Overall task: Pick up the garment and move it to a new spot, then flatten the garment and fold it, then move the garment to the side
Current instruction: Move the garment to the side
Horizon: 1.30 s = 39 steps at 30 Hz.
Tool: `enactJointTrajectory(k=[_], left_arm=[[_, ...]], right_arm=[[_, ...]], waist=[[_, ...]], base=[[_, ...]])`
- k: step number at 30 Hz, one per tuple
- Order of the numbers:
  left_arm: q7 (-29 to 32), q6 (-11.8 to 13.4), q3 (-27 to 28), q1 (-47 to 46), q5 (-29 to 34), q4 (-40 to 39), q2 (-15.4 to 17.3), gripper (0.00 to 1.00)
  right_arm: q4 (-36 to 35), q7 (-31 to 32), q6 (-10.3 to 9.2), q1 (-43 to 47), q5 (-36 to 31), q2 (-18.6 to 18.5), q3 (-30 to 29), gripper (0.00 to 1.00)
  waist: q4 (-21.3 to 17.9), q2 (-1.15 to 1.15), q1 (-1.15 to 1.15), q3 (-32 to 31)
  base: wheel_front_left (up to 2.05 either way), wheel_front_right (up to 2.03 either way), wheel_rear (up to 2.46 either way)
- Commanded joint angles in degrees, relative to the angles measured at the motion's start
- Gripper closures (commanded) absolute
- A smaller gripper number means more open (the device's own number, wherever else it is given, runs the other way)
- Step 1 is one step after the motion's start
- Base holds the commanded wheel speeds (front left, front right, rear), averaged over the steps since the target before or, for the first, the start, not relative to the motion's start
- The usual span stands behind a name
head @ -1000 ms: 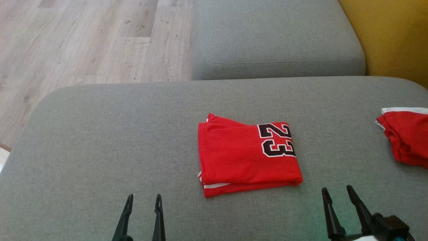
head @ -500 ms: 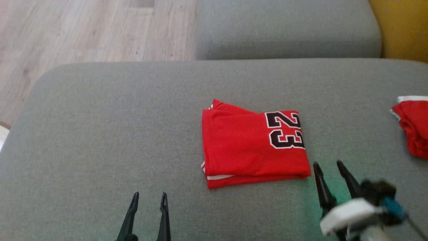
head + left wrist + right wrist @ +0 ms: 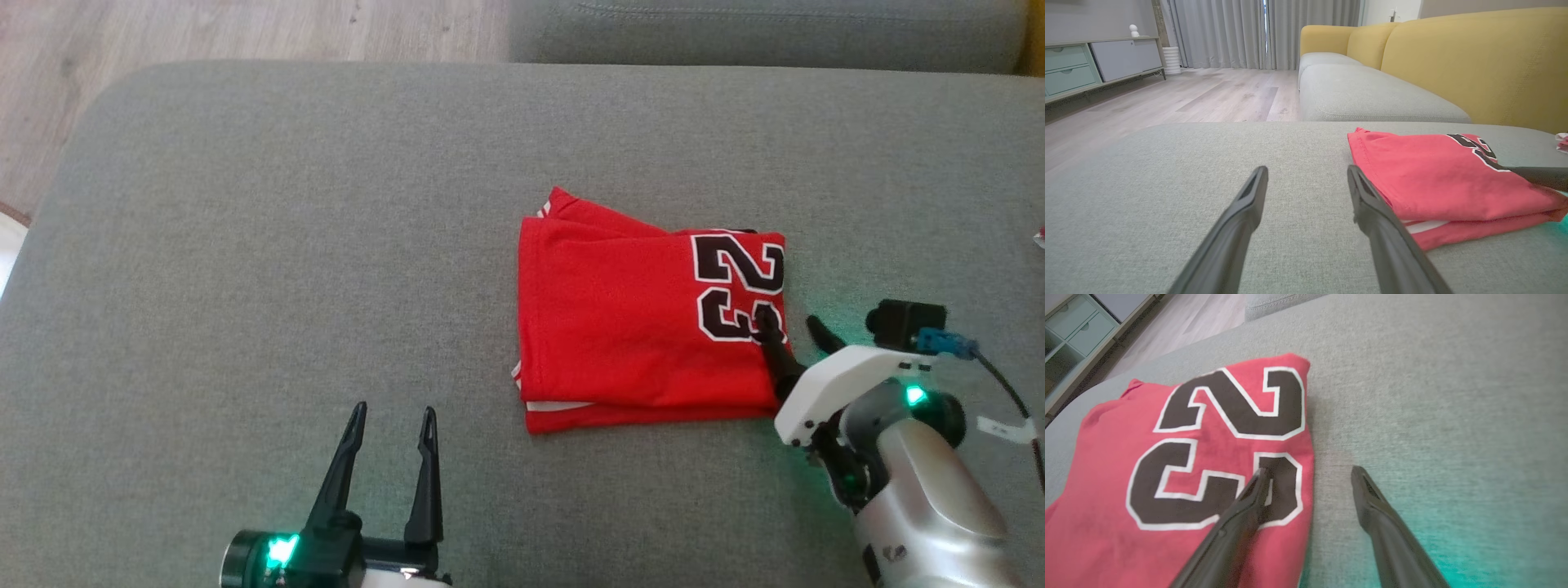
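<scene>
— On the grey seat cushion (image 3: 245,245), right of centre, lies the folded red garment (image 3: 637,327), black number 23 (image 3: 739,286) at its right end.
— And the right gripper (image 3: 788,318) is right there, fingers spread wide: one over that printed number, the other over bare cushion just past the edge. Nothing held.
— Left gripper (image 3: 393,408)?
— Near side, left of the garment, fingers apart too, empty, short of the cloth.
</scene>
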Motion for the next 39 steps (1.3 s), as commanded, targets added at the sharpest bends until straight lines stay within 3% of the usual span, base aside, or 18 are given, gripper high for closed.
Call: enactJointTrajectory(k=[1,2,4,5,15,22,23,26,33,34,35,39], left_arm=[[-0.30,0.57,1.47,-1.85,-0.10,-1.39,-0.46,0.00],[-0.30,0.68,1.48,-1.91,-0.10,-1.38,-0.46,0.00],[-0.30,0.92,1.58,-1.89,-0.18,-1.44,-0.46,0.00],[-0.30,0.92,1.62,-1.87,-0.25,-1.43,-0.46,0.00],[-0.30,0.50,2.67,-2.68,0.17,-2.68,-0.46,0.00],[-0.30,-0.14,3.67,-4.98,1.08,-3.76,-0.46,0.00],[-0.30,-0.65,3.87,-5.80,1.23,-4.15,-0.46,0.00],[-0.30,-1.50,4.21,-7.07,2.11,-4.58,-0.46,0.00],[-0.30,-3.43,5.21,-8.47,3.08,-4.99,-0.39,0.00],[-0.30,-3.62,5.34,-8.49,3.11,-5.02,-0.40,0.00],[-0.30,-3.81,5.48,-8.50,3.11,-5.01,-0.40,0.00],[-0.30,-4.27,5.80,-8.16,2.77,-4.64,-0.41,0.00]], right_arm=[[-0.12,0.74,0.39,-1.44,1.48,0.67,2.48,0.08],[0.28,0.93,0.39,-1.59,2.34,0.84,2.99,0.31],[0.38,-0.36,0.39,-2.01,3.44,0.73,3.45,0.88],[0.34,-1.51,0.39,-2.28,3.39,0.28,3.53,1.00],[-2.26,-4.47,0.39,-5.96,2.56,-7.33,4.48,1.00],[-5.79,-2.44,0.39,-11.22,1.51,-18.13,2.79,1.00],[-6.34,-2.08,0.39,-13.08,0.92,-21.00,1.69,1.00],[-6.96,-1.73,0.39,-15.84,-0.26,-24.57,0.16,1.00],[-9.26,-0.19,0.39,-18.45,-4.87,-28.31,-6.03,1.00],[-9.62,0.17,0.39,-18.38,-6.16,-28.21,-7.14,0.66],[-9.98,0.29,0.39,-18.23,-7.66,-27.80,-8.37,0.00],[-12.41,-1.03,0.39,-16.01,-16.71,-23.75,-12.09,0.00]], waist=[[0.35,0.00,-0.02,0.51],[0.29,0.00,-0.02,0.65],[-0.19,0.00,-0.02,0.86],[-0.58,0.00,-0.02,0.90],[-7.55,0.00,-0.02,2.44],[-12.32,0.00,-0.02,6.30],[-13.14,0.00,-0.02,7.65],[-14.21,0.00,-0.02,9.76],[-15.77,0.00,-0.02,11.36],[-15.91,0.00,-0.02,11.28],[-16.07,0.00,-0.02,11.06],[-16.21,0.00,-0.02,8.96]], base=[[0.00,0.00,0.00],[0.00,0.00,0.00],[0.00,0.00,0.00],[0.00,0.00,0.00],[0.00,0.00,0.00],[0.00,0.00,0.00],[0.00,0.00,0.00],[0.00,0.00,0.00],[0.00,0.00,0.00],[0.00,0.00,0.00],[0.00,0.00,0.00],[0.00,0.00,0.00]])
